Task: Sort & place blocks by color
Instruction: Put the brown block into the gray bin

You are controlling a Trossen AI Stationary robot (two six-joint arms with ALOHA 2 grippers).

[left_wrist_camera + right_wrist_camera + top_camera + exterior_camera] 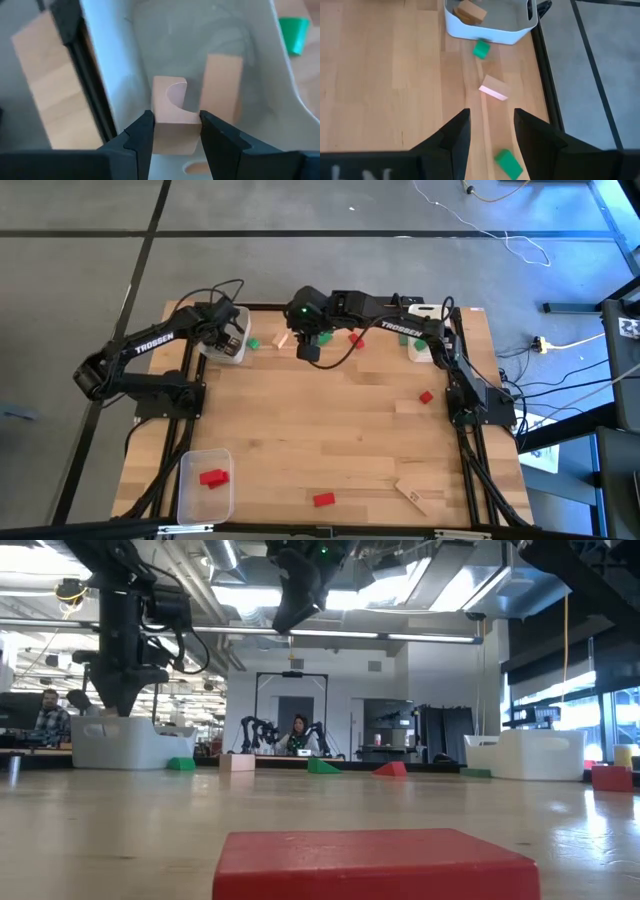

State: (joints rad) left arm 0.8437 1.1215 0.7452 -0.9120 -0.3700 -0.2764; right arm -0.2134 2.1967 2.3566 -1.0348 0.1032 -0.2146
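Now left gripper [176,131] over white bin [228,352] at 10 o'clock on table [320,450], fingers pinching notched wood block [172,117]. 1 flat wood block [221,85] lies in bin already. Step looks like: drop wood block in bin. Next: open wider, lift out. Right gripper [489,131] hangs open, holding nothing, above wood block [494,87] near 12 o'clock; green blocks [481,49] close by.
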